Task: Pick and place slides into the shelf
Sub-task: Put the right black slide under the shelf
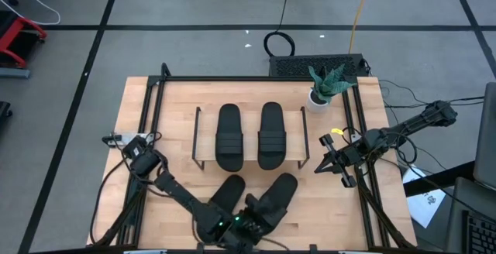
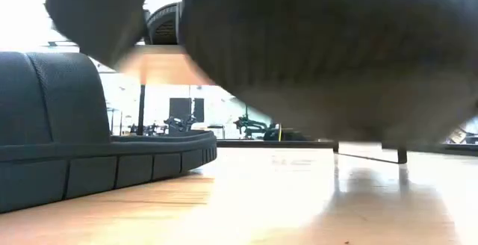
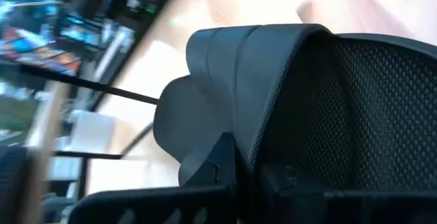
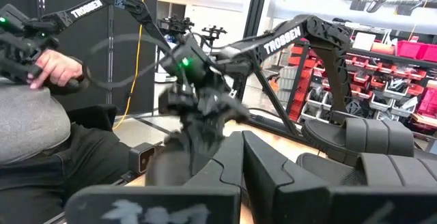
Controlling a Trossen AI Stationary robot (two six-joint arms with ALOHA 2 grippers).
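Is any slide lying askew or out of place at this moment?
Yes. Two slides sit straight and parallel on the shelf. Of the other two, one lies askew at the table's near edge, and the left gripper holds the other above the table.

"TROSSEN" reads on both arm links (image 4: 290,36).

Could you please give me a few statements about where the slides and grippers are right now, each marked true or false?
1. Two slides lie side by side on the shelf. True.
2. The left gripper is shut on a slide above the table's near edge. True.
3. All four slides are on the shelf. False: two are off it, one on the tabletop in front and one held up in the left gripper.
4. The right gripper holds a slide. False: it is shut on nothing, waiting beside the shelf.
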